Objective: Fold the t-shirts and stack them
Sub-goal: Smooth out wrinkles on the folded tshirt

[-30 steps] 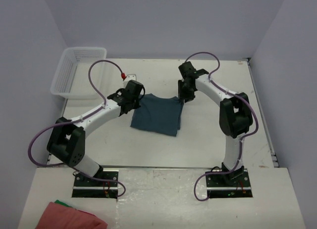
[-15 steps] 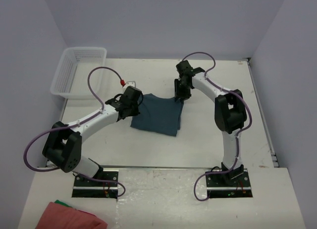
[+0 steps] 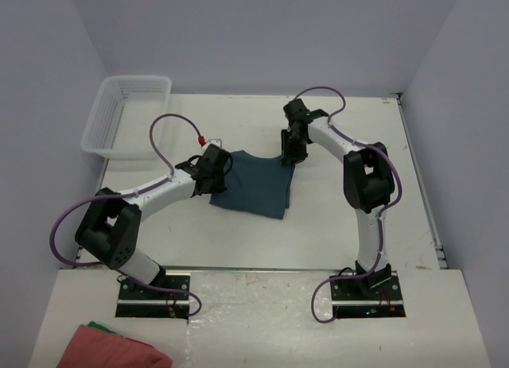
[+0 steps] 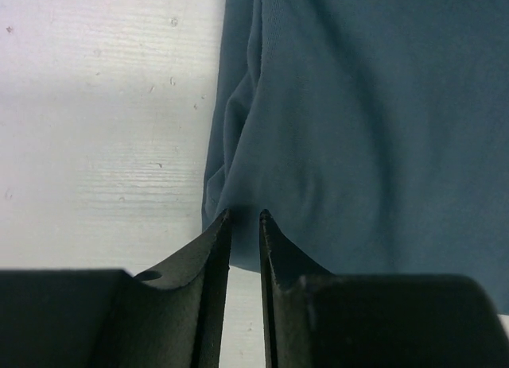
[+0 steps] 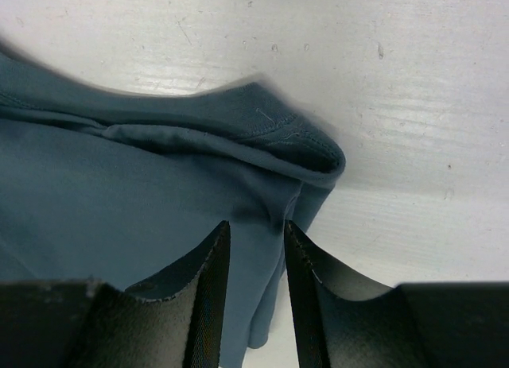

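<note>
Contact on the folded dark-teal t-shirt: left gripper nearly pressed together at its edge, right gripper slightly spread.

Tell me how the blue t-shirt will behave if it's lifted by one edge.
The t-shirt would probably go floppy and droop: its edge bunches and curls in the right wrist view. It looks thin and light, so it should lift easily. Its folded layers may slide apart when raised.

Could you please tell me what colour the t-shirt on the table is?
The t-shirt is a plain dark teal-blue, clearest in the left wrist view.
</note>
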You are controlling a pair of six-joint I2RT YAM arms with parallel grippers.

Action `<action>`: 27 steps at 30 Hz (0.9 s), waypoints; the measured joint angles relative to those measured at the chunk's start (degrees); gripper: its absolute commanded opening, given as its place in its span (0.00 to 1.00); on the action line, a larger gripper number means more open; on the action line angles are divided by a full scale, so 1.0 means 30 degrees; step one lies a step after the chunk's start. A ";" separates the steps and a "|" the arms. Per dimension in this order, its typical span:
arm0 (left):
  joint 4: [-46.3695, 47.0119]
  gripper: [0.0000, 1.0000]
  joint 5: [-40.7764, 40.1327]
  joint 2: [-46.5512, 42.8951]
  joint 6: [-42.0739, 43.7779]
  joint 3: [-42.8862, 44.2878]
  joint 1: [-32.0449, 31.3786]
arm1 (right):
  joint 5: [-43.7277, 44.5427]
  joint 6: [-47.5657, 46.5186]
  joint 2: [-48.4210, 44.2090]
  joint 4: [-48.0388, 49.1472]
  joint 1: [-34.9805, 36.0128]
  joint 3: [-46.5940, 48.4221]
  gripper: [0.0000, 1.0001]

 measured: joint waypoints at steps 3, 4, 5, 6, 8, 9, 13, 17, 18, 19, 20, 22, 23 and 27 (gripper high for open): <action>0.0255 0.22 0.0051 0.0401 0.0015 -0.0080 -0.0015 | 0.0000 0.0000 0.0000 0.0000 -0.0022 0.0000 0.35; 0.0306 0.22 0.0044 0.0546 0.0022 -0.0087 -0.0015 | -0.0007 0.0000 0.0000 0.0000 -0.0022 0.0000 0.35; 0.0350 0.21 0.0044 0.0721 0.0029 -0.0095 -0.0015 | -0.0007 0.0000 0.0000 -0.0007 -0.0022 0.0000 0.35; 0.0372 0.19 0.0044 0.0874 0.0066 -0.0095 -0.0015 | -0.0007 0.0000 0.0000 -0.0007 -0.0022 0.0000 0.34; 0.0386 0.11 0.0029 0.1078 0.0109 -0.0124 -0.0015 | -0.0036 0.0000 0.0000 -0.0022 -0.0022 0.0000 0.27; 0.0401 0.06 0.0015 0.1115 0.0080 -0.0138 -0.0015 | -0.0080 0.0000 0.0000 -0.0044 -0.0022 0.0000 0.23; 0.0328 0.00 -0.0233 0.1195 0.0036 -0.0146 -0.0015 | -0.0634 -0.0051 -0.0044 0.0109 -0.0022 -0.0408 0.05; 0.0423 0.00 -0.0350 0.1202 -0.0095 -0.0532 -0.0015 | -0.1909 -0.0095 -0.0051 0.0182 -0.0058 -0.0758 0.00; 0.0474 0.00 -0.0350 0.1202 -0.0182 -0.0772 -0.0015 | -0.2368 -0.0087 -0.0051 0.0189 -0.0058 -0.0750 0.00; 0.0503 0.00 -0.0350 0.1202 -0.0226 -0.0998 -0.0015 | -0.2798 -0.0087 -0.0051 0.0182 -0.0058 -0.0736 0.00; 0.0517 0.00 -0.0357 0.1202 -0.0255 -0.1180 -0.0015 | -0.3191 -0.0051 -0.0051 0.0160 -0.0058 -0.0685 0.00; 0.0627 0.00 -0.0408 0.1158 -0.0372 -0.1304 -0.0015 | -0.3847 0.0087 0.0051 0.0117 -0.0058 -0.0503 0.00; 0.0692 0.00 -0.0408 0.1122 -0.0386 -0.1362 -0.0015 | -0.4182 0.0204 0.0153 0.0073 -0.0051 -0.0313 0.00; 0.0903 0.00 -0.0408 0.0954 -0.0532 -0.1581 -0.0015 | -0.4728 0.0750 0.1020 -0.0211 -0.0051 0.0663 0.00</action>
